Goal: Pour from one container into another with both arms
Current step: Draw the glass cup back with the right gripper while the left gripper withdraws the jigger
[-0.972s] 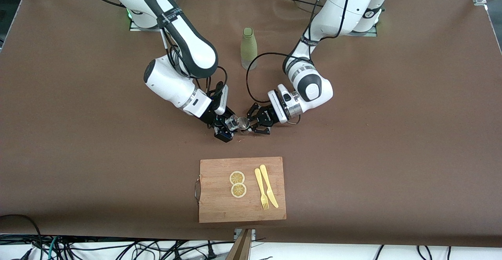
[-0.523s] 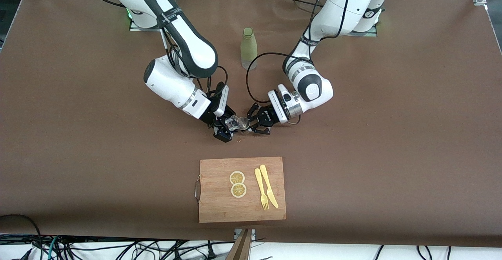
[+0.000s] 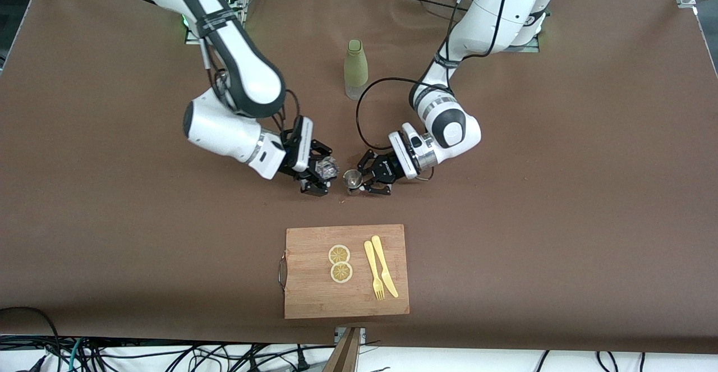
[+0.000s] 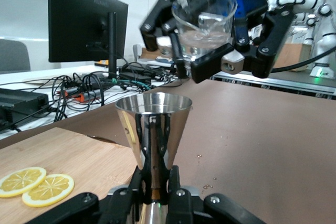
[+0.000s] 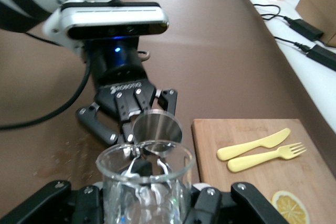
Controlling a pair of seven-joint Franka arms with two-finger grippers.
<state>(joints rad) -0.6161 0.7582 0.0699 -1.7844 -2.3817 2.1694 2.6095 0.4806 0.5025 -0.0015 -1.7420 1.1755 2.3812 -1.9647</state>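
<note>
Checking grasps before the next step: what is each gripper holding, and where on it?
Right gripper: clear glass cup, clamped around its lower body. Left gripper: metal cone-shaped jigger, gripped at its narrow waist, upright.

I see a clear glass beaker [image 4: 203,22], glossy, polished metal cone cup [image 4: 153,129], mirror-bright, matt wooden board [image 3: 346,271], pale yellow plastic cutlery [image 3: 381,268], matt brown table cover [image 3: 561,192].

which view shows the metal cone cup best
The left wrist view: the shiny conical metal cup fills its centre, side-on. The right wrist view shows it from the mouth, partly covered by the glass; the front view shows it small.
</note>
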